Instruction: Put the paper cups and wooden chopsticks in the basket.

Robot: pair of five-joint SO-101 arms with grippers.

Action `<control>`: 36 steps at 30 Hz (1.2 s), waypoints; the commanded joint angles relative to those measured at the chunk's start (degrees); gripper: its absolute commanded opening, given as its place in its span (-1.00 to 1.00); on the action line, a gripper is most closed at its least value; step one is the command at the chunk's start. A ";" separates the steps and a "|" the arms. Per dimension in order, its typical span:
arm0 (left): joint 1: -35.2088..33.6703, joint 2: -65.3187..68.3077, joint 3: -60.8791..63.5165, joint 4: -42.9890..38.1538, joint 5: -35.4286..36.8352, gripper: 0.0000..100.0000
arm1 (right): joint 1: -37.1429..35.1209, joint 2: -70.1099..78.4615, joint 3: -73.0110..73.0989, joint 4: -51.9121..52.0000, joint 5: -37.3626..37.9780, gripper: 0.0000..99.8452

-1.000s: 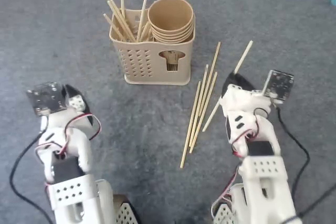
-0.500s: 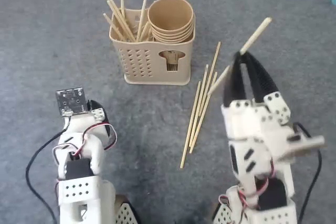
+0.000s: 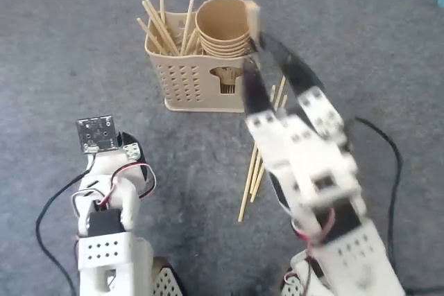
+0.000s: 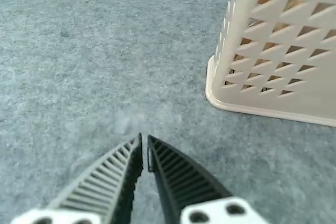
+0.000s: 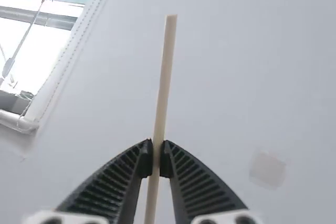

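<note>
Upper middle of the high view, our right gripper (image 3: 255, 50) is pinched on one wooden chopstick (image 5: 164, 77), held up just beside the basket (image 3: 201, 81) rim and the stacked paper cups (image 3: 225, 22). Left gripper (image 4: 145, 145) sits closed on nothing, low near the basket. We reckon the stick's light, stiff and smooth, so it could pivot; a hold nearer its middle seems safer. More loose chopsticks (image 3: 250, 181) lie on the carpet (image 3: 194, 171), lower right of the basket.

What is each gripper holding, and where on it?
Right gripper: one wooden chopstick, pinched partway along its shaft, with one end sticking out well beyond. Left gripper: shut, nothing in it.
</note>
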 commanded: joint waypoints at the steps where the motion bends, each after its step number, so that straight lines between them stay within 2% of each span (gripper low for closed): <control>1: 0.00 -0.62 -0.13 -1.32 -0.09 -0.97 | -1.36 12.88 -12.04 -2.33 1.41 -0.98; 8: 0.00 -0.62 -0.04 -1.67 -0.18 -0.97 | -1.63 33.27 -29.54 -2.33 0.97 -0.98; 14: 0.00 -0.62 1.54 -6.42 -0.18 -0.97 | -2.77 45.93 -40.97 -2.33 0.79 -0.98; 20: 0.00 -0.62 1.54 -6.33 -0.18 -0.91 | -3.74 53.41 -50.46 -1.63 -7.74 -0.98; 25: 0.00 -0.62 1.36 -4.13 0.18 -0.71 | -4.97 57.80 -55.03 4.70 -8.09 -0.98; 36: 0.00 -0.79 1.45 -4.13 0.18 -0.70 | -6.20 65.54 -55.74 5.05 -8.18 -0.98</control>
